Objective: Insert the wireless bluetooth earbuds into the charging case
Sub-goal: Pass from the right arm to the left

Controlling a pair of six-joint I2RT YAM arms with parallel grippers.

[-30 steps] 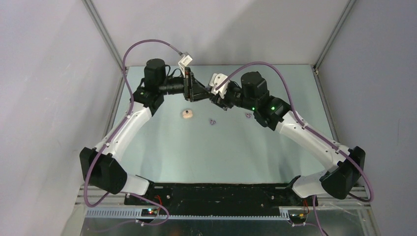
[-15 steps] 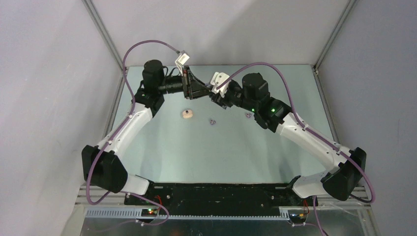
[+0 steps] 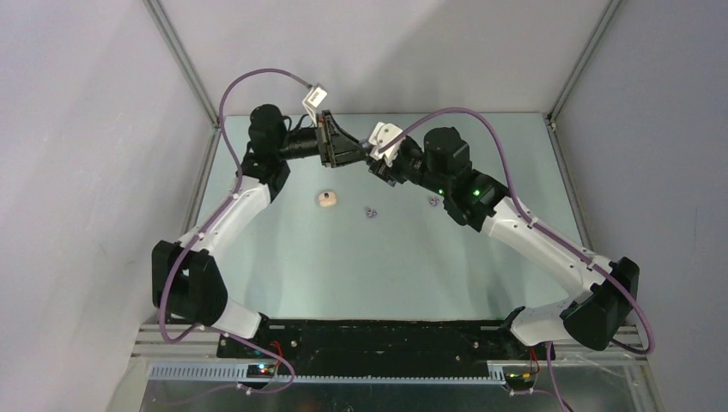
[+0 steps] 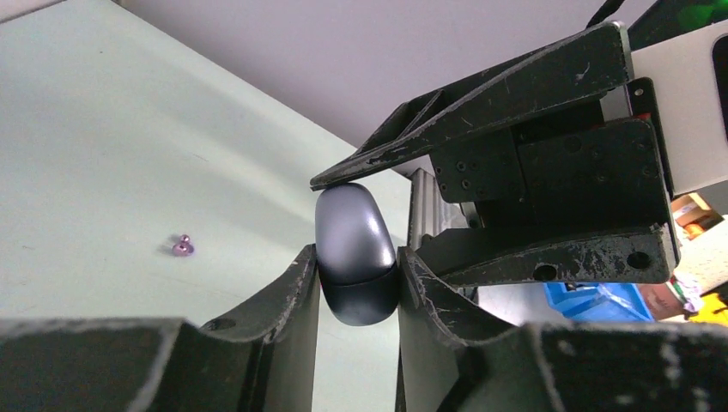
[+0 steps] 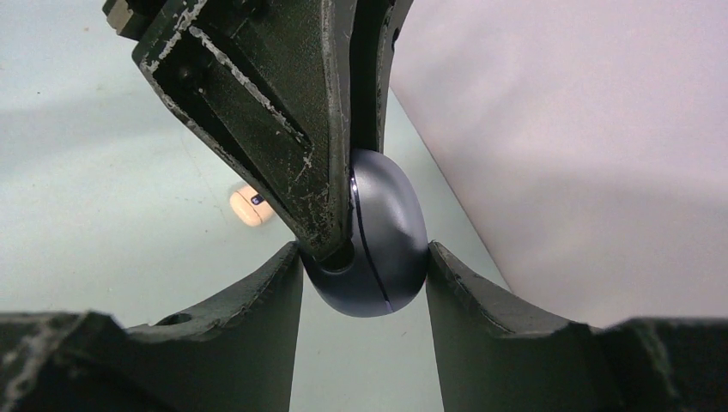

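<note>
Since a second ago the left gripper (image 4: 358,262) has lifted slightly toward the far wall and drawn its jaws in; they now clamp the charging case (image 4: 348,219) on two sides. The right gripper (image 5: 362,253) pinches the same case from the opposite direction, touching it on both sides, so it hangs between the two above the table (image 3: 343,266). Two purple earbuds (image 3: 369,211) lie loose on the table, nearer the bases and well apart; a cream piece (image 3: 326,199) lies to their left, too small to tell whether it is a case or a bud. The case looks hard, glossy and rounded, likely to squirt from a pinch, so grip its base half and leave the lid free. The buds look feather-light and prone to roll; take each across its body
</note>
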